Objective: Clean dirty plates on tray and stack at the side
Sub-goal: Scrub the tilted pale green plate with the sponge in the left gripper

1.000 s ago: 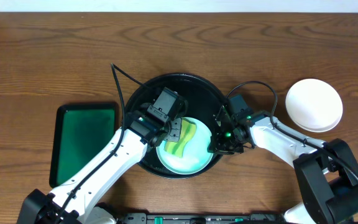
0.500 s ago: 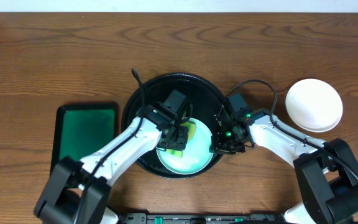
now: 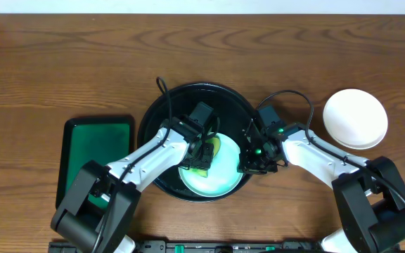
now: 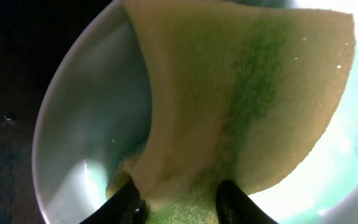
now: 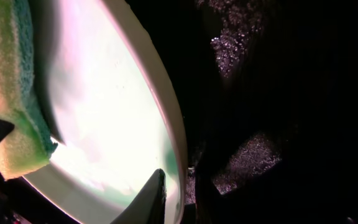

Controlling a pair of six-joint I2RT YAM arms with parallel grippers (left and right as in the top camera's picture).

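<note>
Inside the black tray [image 3: 225, 105], toward its near side, lies a mint plate [image 3: 213, 180]. The left tool [image 3: 201, 156] is closed partway on a yellow sponge [image 4: 241, 93] stained with green, and the sponge lies against this plate. The right tool [image 3: 249, 164] is almost closed and pinches the plate's right rim. To the right of the tray a white plate [image 3: 355, 118] rests on the tabletop [image 3: 62, 63]; to the left is a green tray [image 3: 95, 158].

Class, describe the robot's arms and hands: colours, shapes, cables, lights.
The left arm and right arm have smooth white shells and bulky black joints. The left hand and right hand are black. A black cable loops off each wrist; green lights glow on the right one.
</note>
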